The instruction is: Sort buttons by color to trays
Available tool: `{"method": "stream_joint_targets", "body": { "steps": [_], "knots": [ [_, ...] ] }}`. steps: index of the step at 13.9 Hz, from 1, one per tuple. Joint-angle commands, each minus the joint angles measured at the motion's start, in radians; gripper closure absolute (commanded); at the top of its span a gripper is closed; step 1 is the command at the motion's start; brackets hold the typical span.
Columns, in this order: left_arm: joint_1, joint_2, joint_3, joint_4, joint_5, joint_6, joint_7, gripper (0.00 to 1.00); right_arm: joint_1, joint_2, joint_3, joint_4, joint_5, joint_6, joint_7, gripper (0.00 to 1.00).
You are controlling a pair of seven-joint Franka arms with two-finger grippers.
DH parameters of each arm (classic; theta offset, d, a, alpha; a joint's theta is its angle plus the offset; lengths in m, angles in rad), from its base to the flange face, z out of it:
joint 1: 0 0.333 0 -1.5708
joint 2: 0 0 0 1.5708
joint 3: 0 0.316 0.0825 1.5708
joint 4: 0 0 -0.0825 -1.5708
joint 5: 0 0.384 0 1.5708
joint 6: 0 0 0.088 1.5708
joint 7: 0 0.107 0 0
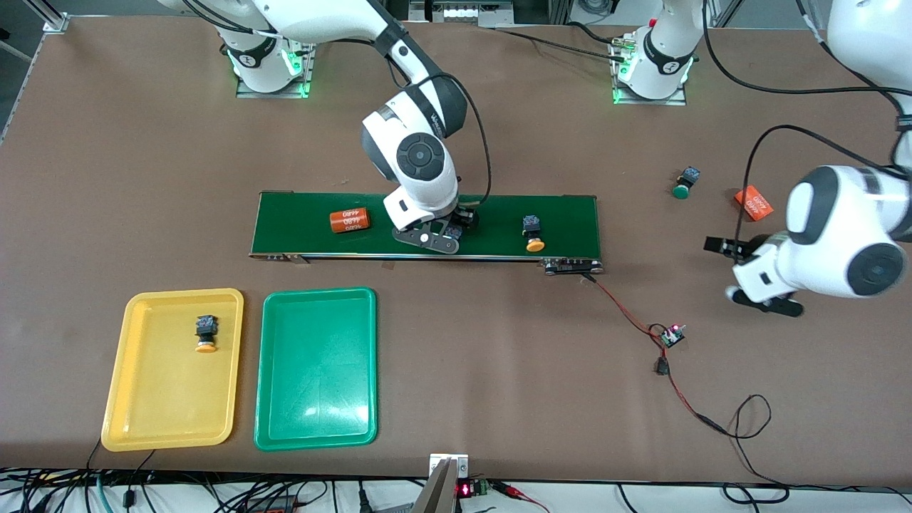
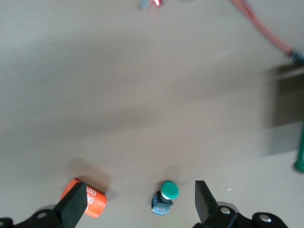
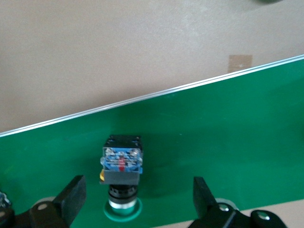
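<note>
Right gripper: low over the middle of the conveyor belt, fingers spread wide on either side of a green-capped button that lies on the belt; neither finger touches it.
Left gripper: above bare table toward the left arm's end, fingers parted, nothing held; its wrist view shows a green button and an orange cylinder between and below them.
Yellow tray: near the table's front edge at the right arm's end; one yellow-orange button lies in its upper half, cap toward the front camera.
Green tray: just beside the yellow tray, toward the table's middle; it holds no button.
Orange 4680 cylinder on belt: lying on its side near the belt's end toward the right arm.
Yellow-orange button on belt: near the belt's front edge, toward its end at the left arm's side, cap toward the front camera.
Circuit board: on the table near the belt's corner, on red-black wires that run from the belt's end.
Green button on table: off the belt toward the left arm's end, on its side.
Second orange cylinder: on the table just beside that green button, closer to the table's end.
</note>
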Motion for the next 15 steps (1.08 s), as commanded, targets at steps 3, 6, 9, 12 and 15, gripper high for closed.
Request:
{"method": "stream_joint_targets", "body": {
  "steps": [3,6,9,12,15],
  "knots": [
    [-0.088,-0.143,0.1,-0.346,-0.018,0.077,0.114,0.0,0.006,0.026,-0.008,0.004,0.024,0.048,0.018,0.01],
    [-0.088,-0.145,0.137,-0.485,-0.01,0.247,0.277,0.0,-0.003,0.038,-0.008,0.003,0.026,0.048,0.013,0.43],
    [-0.085,-0.151,0.181,-0.611,-0.008,0.373,0.391,0.0,-0.006,0.044,-0.008,0.001,0.026,0.048,0.002,0.74],
    [-0.088,-0.203,0.195,-0.655,-0.008,0.375,0.395,0.0,-0.007,0.056,-0.014,0.001,0.012,0.048,-0.011,0.83],
    [-0.101,-0.211,0.192,-0.664,-0.015,0.37,0.388,0.0,-0.065,0.039,-0.021,0.012,0.011,0.04,-0.041,0.92]
  ]
}}
